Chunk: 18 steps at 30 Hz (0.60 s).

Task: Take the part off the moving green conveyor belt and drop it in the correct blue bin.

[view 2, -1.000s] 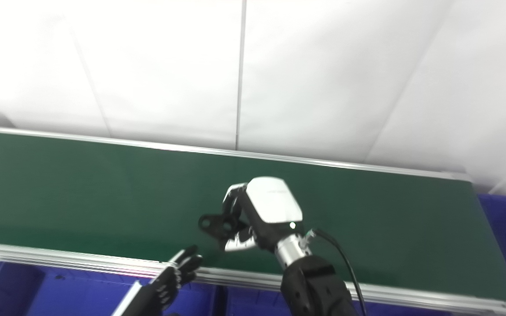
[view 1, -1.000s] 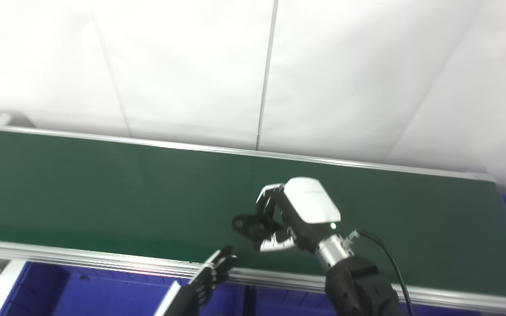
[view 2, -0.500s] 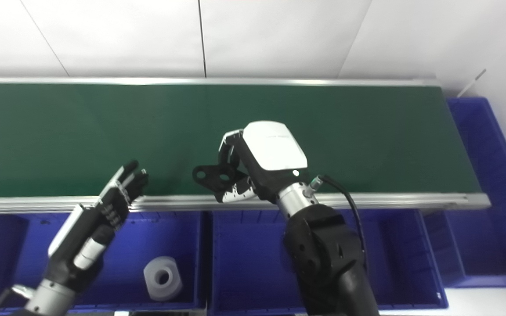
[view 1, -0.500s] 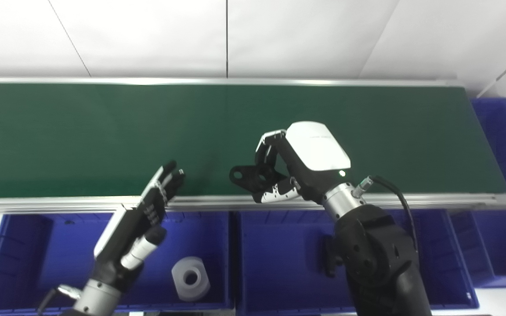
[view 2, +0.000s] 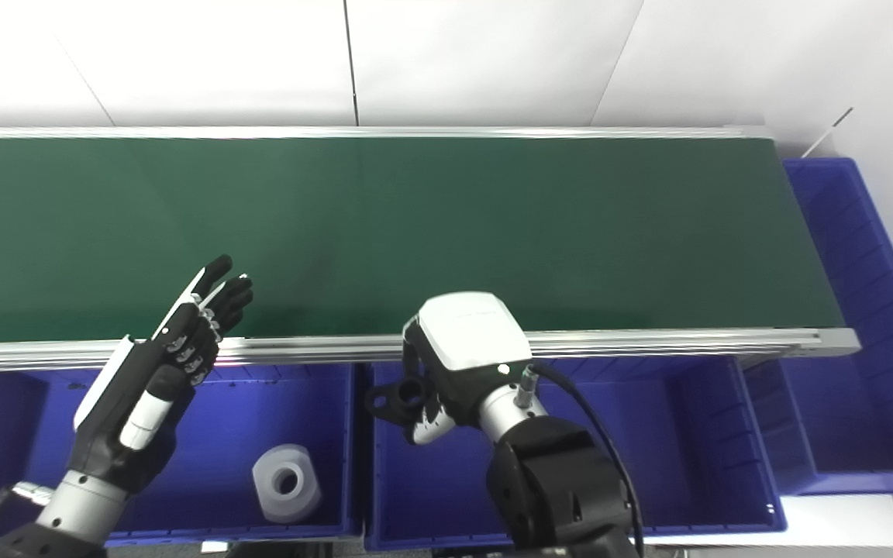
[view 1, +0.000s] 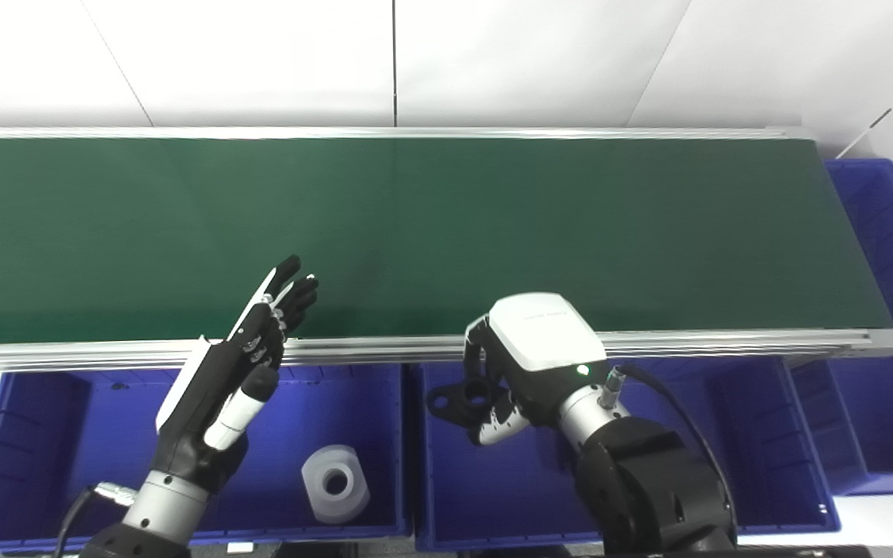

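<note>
White wall panels back the green belt (view 1: 415,232), which you can see carries nothing now: the pick is done and only the drop is left. Your right hand (view 1: 528,364) has its fingers (view 1: 477,353) curled around the black part (view 1: 458,399), which sticks out to their left, over the middle blue bin (view 1: 756,457). Your left hand (view 1: 237,364) is spread flat and holds nothing, above the left bin (view 1: 43,434) where a white spool (view 1: 334,484) lies.

Bins (view 1: 408,457) in row before belt (view 1: 446,232); spool (view 1: 334,484) in left bin.
</note>
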### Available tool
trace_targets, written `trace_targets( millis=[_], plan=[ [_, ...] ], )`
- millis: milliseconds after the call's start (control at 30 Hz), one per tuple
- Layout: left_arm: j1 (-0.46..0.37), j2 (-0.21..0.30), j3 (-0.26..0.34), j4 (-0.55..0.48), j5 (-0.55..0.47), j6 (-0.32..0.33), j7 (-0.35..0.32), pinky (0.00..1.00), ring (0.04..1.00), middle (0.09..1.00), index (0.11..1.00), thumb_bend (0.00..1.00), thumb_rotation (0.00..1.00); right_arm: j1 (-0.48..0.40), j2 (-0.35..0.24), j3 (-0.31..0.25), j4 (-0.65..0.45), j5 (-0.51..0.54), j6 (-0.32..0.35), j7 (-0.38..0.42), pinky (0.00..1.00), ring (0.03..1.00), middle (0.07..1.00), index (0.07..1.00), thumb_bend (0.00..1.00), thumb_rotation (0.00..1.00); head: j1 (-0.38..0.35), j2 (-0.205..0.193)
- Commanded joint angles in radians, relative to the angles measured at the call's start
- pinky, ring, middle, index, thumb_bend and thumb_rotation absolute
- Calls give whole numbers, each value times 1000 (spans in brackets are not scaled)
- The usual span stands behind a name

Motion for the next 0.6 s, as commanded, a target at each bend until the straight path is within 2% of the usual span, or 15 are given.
trace_targets(
  millis=[0,167,233,267,467,533,567],
  plan=[
    [-3,1,-2,-28,-1,-23,-3,998,970,960,1000,788,911,8,7,3,-2,-27,-56,17,151,223,470,486,530,0,1,-1],
    [0,-4,-3,-34,7,-13,0,1000,971,957,1000,786,905,24,-3,-11,52,-67,-69,19,175,255,472,485,531,0,1,-4],
    [1,-7,-5,-36,8,-11,0,992,968,955,1000,790,904,23,5,-19,64,-88,-69,31,199,285,422,516,524,0,1,-4],
    [0,-7,-6,-35,8,-12,-1,992,964,953,1000,792,904,20,11,-23,69,-110,-72,43,200,288,447,502,527,0,1,-5],
    [-5,-9,-8,-25,1,-14,-5,1000,968,957,1000,793,898,8,28,-20,109,-224,-106,109,153,239,471,487,531,0,4,-8],
    [-8,-11,-9,-21,8,-14,-4,1000,966,955,1000,791,903,7,34,-21,115,-234,-114,139,238,338,435,524,525,3,10,-4],
    [-10,-12,-10,-20,12,-13,-3,1000,964,954,999,793,905,8,37,-22,114,-230,-115,149,342,431,520,563,717,144,10,-4]
  ],
)
